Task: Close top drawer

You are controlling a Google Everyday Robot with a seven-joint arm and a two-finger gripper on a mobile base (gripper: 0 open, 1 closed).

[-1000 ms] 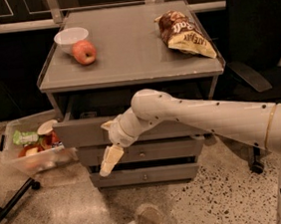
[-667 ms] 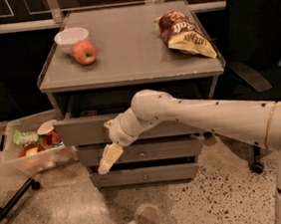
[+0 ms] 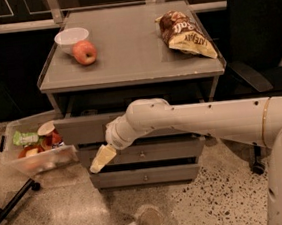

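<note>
Grey top drawer stands pulled out beneath the cabinet top | gripper hangs just below its front, wrist apparently set against the face to shove it home | parted or closed: cannot tell | apple, chip bag on top

I see a speckled stone floor, a grey cabinet with a glossy tabletop, and a black office chair right. My gripper hangs low before the cabinet.
</note>
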